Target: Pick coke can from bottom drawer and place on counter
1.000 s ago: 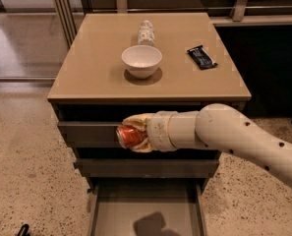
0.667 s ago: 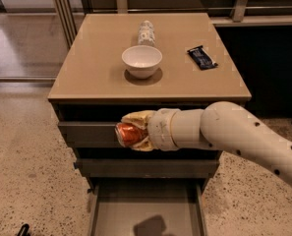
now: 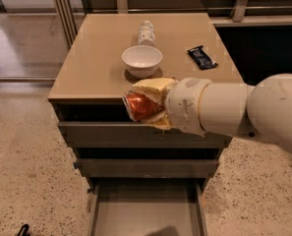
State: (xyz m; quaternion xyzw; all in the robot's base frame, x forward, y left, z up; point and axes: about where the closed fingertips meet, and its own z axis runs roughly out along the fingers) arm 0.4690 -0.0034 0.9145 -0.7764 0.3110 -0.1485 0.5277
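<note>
My gripper [image 3: 141, 105] holds the red coke can [image 3: 139, 106] between its yellowish fingers, shut on it, in front of the cabinet at the level of the counter's front edge. The white arm reaches in from the right. The tan counter [image 3: 91, 68] lies just behind and above the can. Below, the bottom drawer [image 3: 145, 213] stands pulled out, and the part of its flat floor that shows is bare.
On the counter stand a white bowl [image 3: 142, 59], a pale patterned can [image 3: 146, 32] lying behind it, and a dark snack bar [image 3: 201, 57] at the right. The two upper drawers [image 3: 111, 132] are nearly closed. Speckled floor surrounds the cabinet.
The gripper with the can has risen from the upper drawer fronts to the counter's front edge and shifted slightly to the right.
</note>
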